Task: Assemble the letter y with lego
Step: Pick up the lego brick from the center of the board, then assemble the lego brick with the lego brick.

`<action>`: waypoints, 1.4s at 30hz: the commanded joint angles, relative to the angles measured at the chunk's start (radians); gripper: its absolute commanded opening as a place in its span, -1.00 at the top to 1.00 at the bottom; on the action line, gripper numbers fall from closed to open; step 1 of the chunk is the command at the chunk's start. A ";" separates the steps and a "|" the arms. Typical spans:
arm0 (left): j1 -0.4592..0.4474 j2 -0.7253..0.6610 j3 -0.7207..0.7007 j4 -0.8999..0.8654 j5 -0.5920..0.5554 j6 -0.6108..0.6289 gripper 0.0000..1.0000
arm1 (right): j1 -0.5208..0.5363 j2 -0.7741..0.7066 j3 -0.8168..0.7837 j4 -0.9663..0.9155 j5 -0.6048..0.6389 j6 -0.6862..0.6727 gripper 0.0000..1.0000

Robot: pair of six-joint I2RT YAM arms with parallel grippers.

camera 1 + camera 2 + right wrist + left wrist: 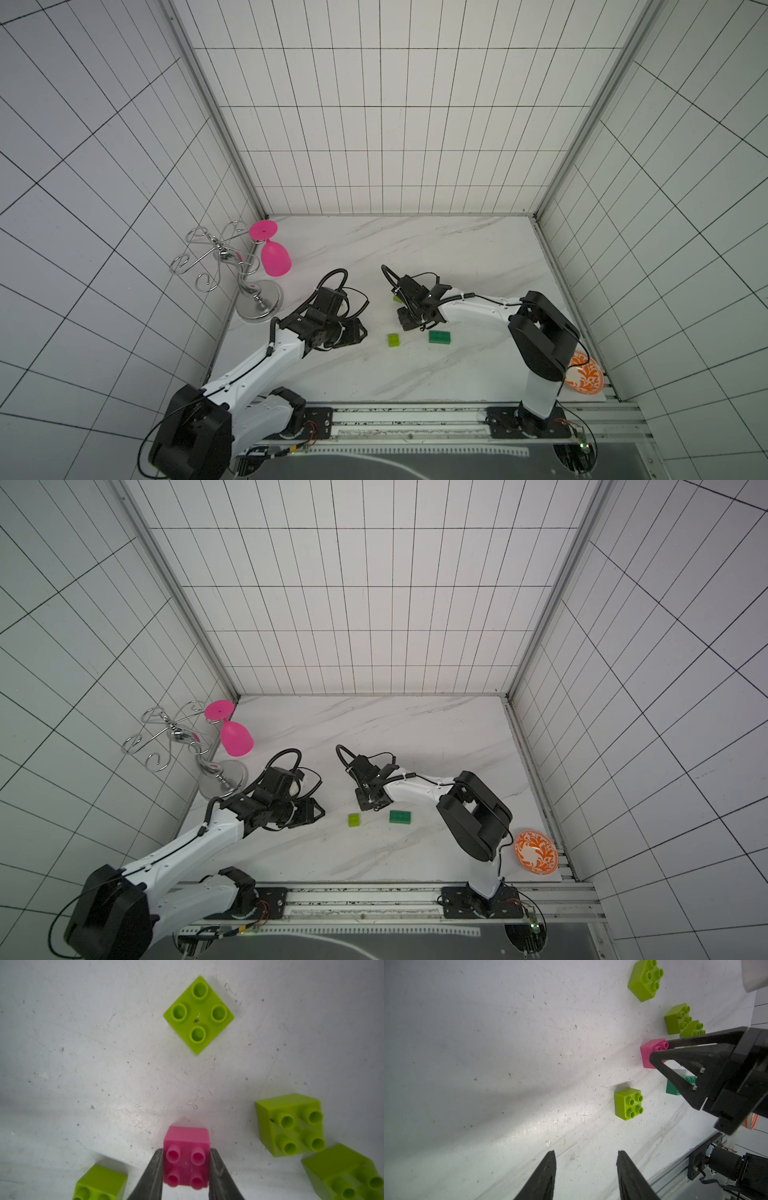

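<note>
1. A white marble-patterned tabletop (415, 249), enclosed by tiled white walls, is shown in both top views. Its surface is seen scuffed and speckled in the wrist views.
2. The right gripper (186, 1152) is clamped on the pink brick (186, 1140). Its fingers (154, 1169) are pressed against two opposite side walls, and the studs are left uncovered and facing up. The brick appears to rest on the tabletop.
3. The left gripper (586, 1154) is held with its fingers (546, 1174) parted and nothing between them. A single lime brick (629, 1103) lies ahead of them, apart.
4. Straight ahead of the right fingers, well clear of the held brick, a diagonal lime brick (198, 1015) is set corner-on to them. A pair of lime bricks (291, 1124) lies off to one side, close together. Whether they touch cannot be told.
5. The dark green brick (440, 337) lies just beside the right gripper, on the side toward the arm bases. Its long axis runs across the table, roughly parallel to the front edge. It is much nearer the right arm than the left.
6. No letter y is judged to be begun, as all the lego appears loose. The coming move is judged to depend on stud alignment. The held brick sits square to the fingers, while the brick ahead is turned, so a wrist rotation would probably be needed before pressing down.
</note>
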 commanded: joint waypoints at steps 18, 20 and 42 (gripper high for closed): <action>-0.104 0.087 -0.166 0.509 0.172 -0.166 0.20 | 0.101 -0.194 -0.020 -0.067 -0.025 0.284 0.36; -0.107 0.109 -0.167 0.531 0.181 -0.168 0.25 | 0.113 -0.202 -0.038 -0.056 -0.035 0.311 0.36; -0.106 0.247 -0.254 0.741 0.207 -0.189 0.49 | 0.182 -0.193 -0.120 -0.072 0.022 0.433 0.38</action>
